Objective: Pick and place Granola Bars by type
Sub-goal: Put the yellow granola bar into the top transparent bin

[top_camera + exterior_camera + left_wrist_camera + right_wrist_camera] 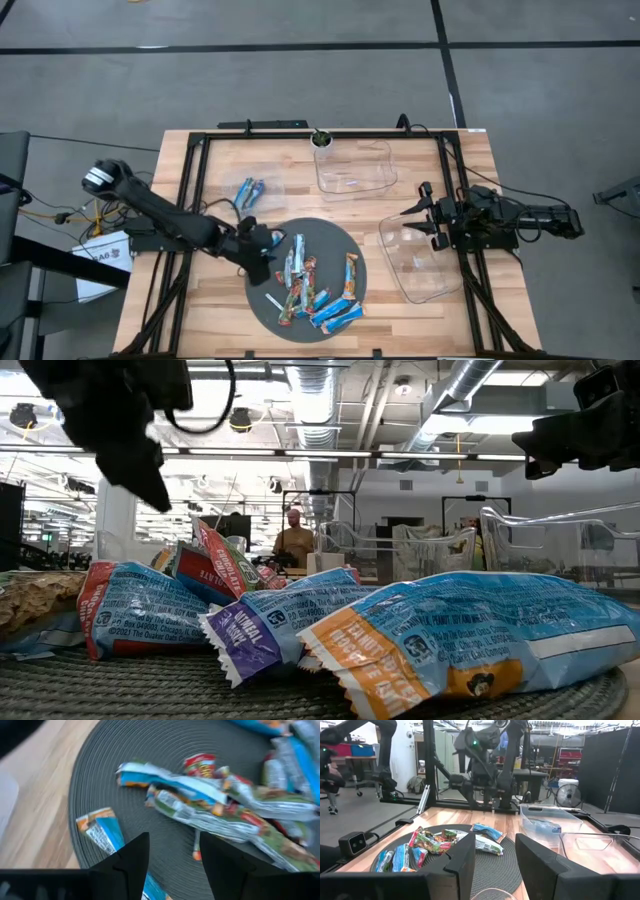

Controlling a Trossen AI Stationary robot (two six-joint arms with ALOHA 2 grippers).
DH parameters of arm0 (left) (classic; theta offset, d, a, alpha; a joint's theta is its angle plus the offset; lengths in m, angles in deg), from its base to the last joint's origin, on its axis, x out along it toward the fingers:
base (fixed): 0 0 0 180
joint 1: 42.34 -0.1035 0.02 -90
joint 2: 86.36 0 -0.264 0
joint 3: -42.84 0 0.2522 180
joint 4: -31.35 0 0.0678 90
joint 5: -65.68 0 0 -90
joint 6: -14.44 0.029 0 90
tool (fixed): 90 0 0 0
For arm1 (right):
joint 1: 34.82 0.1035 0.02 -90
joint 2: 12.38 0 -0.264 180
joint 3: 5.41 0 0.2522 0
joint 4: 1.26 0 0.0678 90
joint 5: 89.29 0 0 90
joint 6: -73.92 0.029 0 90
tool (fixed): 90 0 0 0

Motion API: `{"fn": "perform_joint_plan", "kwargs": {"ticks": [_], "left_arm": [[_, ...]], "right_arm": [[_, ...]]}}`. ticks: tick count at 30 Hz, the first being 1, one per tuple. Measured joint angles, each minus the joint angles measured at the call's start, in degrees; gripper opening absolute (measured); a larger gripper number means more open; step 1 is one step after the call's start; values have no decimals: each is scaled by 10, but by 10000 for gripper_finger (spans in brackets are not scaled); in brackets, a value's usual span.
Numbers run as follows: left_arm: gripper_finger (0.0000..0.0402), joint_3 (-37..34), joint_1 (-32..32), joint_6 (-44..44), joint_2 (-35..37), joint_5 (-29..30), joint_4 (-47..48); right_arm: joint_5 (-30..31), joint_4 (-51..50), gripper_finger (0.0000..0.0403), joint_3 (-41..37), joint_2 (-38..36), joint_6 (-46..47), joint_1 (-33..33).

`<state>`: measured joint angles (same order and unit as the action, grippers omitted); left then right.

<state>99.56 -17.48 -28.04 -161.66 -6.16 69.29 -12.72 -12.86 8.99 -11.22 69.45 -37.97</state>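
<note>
Several granola bars [310, 285] in blue-and-white, bright blue and multicoloured wrappers lie in a loose heap on a round dark mat [345, 240] near the table's front edge. In the left wrist view the bars [200, 800] lie just ahead of the fingers. My left gripper [268, 248] hangs open over the mat's left edge, tilted down toward the heap, with nothing between its fingers [132, 860]. My right gripper [425, 215] waits open at the table's right, level, above a clear bin [420, 258].
A clear bin [355, 165] at the far centre is empty. A low clear tray [250, 190] at the left holds blue bars. A small cup [321, 138] stands at the far edge. A black frame [195, 190] borders the table.
</note>
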Motion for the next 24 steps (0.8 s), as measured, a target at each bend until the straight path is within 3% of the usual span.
{"fn": "perform_joint_plan", "kwargs": {"ticks": [11, 24], "left_arm": [[166, 0, -39, -119, -79, -2, 34], [166, 0, -63, -142, -117, -49, 59]], "right_arm": [[0, 0, 133, 0, 0, 0, 0], [0, 0, 133, 0, 0, 0, 0]]}}
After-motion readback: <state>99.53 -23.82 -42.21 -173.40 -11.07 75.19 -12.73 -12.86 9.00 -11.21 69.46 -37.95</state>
